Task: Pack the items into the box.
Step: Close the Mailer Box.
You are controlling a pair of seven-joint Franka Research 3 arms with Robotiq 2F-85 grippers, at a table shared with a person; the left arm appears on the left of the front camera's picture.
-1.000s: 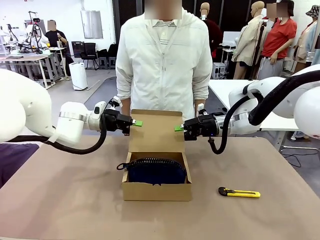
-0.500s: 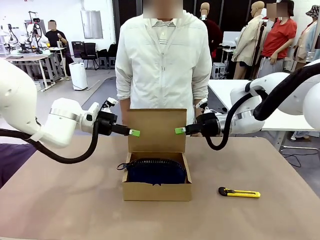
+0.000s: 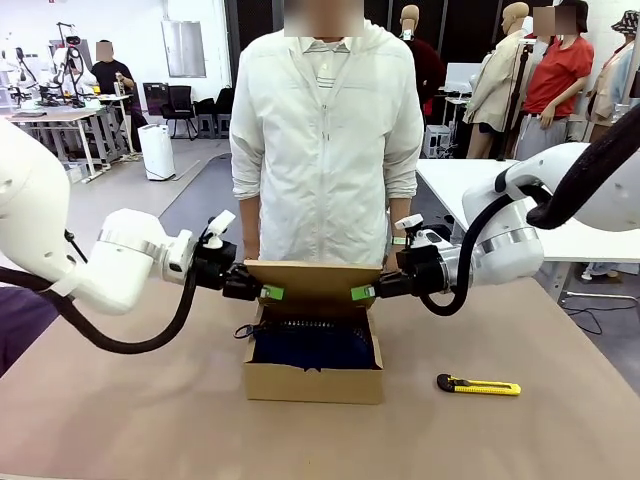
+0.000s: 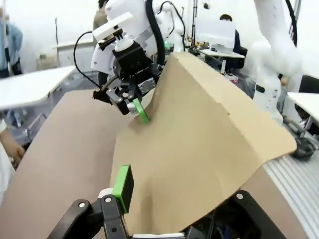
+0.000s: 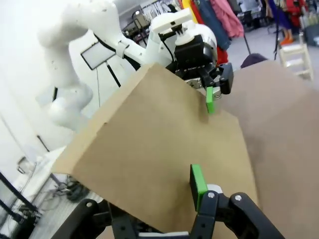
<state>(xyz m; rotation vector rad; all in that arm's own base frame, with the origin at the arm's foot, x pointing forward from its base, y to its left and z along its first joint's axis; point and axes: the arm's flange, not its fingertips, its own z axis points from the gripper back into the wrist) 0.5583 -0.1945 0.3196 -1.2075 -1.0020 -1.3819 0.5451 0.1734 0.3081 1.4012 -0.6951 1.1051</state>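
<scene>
The cardboard box [image 3: 313, 375] sits mid-table with the navy-blue pouch [image 3: 312, 345] inside. Its flap lid [image 3: 312, 277] tilts forward, left gripper [image 3: 270, 293] and right gripper [image 3: 359, 293] pinching opposite edges. No legible print shows. A yellow-and-black utility knife [image 3: 478, 386] lies nearby.

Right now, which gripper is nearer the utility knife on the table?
Right. The right gripper is at the box flap's right corner, up-left of the utility knife; the left gripper is at the opposite corner, farther away.
</scene>
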